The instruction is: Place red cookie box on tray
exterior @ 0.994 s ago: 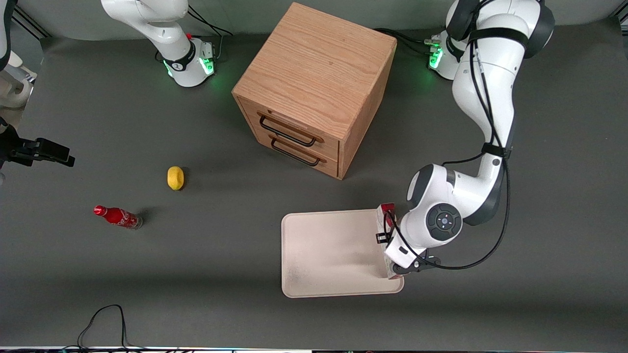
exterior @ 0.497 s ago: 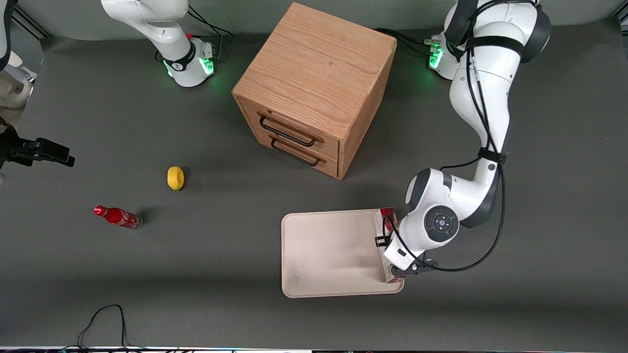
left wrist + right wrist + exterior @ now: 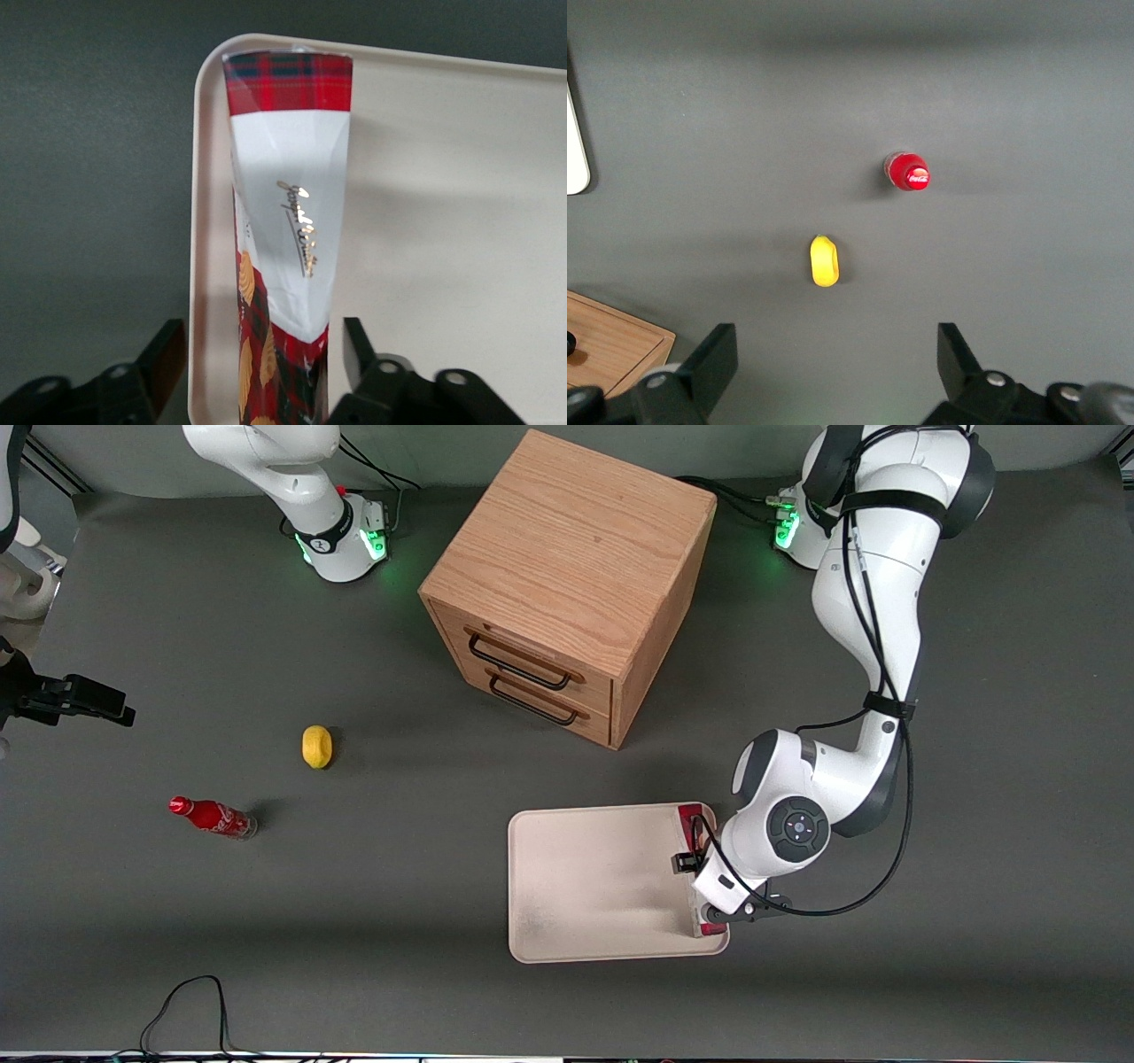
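Note:
The red cookie box (image 3: 288,221), a slim tartan carton with a white panel, lies flat on the cream tray (image 3: 443,221), along the rim at the working arm's end. In the front view only its red ends (image 3: 689,817) show from under the wrist. My left gripper (image 3: 262,341) straddles the box and is open: one of the fingers (image 3: 168,354) stands well clear over the tray's rim, the other sits close beside the carton. In the front view the gripper (image 3: 695,868) hangs low over that edge of the tray (image 3: 594,886).
A wooden drawer cabinet (image 3: 567,584) stands farther from the front camera than the tray. A yellow lemon (image 3: 316,746) and a small red soda bottle (image 3: 213,817) lie toward the parked arm's end of the table.
The fingers have spread apart and let go of the box. The box has settled flat on the tray; the wrist has barely moved.

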Controlling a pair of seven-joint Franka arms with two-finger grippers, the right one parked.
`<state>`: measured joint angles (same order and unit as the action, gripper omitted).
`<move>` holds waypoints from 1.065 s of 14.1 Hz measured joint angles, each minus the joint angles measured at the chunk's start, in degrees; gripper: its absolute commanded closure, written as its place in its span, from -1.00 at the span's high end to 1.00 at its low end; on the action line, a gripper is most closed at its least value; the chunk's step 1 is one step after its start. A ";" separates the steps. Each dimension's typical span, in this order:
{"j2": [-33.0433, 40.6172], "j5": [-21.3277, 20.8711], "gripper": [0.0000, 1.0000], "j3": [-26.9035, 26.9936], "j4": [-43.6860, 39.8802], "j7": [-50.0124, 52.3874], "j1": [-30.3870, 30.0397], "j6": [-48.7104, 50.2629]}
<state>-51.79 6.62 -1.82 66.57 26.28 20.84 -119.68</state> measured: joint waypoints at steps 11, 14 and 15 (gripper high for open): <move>26.88 -1.80 1.00 0.90 17.60 -10.63 -10.31 16.56; 37.28 -3.97 1.00 3.30 22.93 -15.84 -13.08 26.77; 40.12 -4.67 1.00 4.68 24.20 -17.28 -13.25 28.71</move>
<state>-11.67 1.95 2.85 90.76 9.00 7.59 -90.97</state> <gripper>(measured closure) 0.000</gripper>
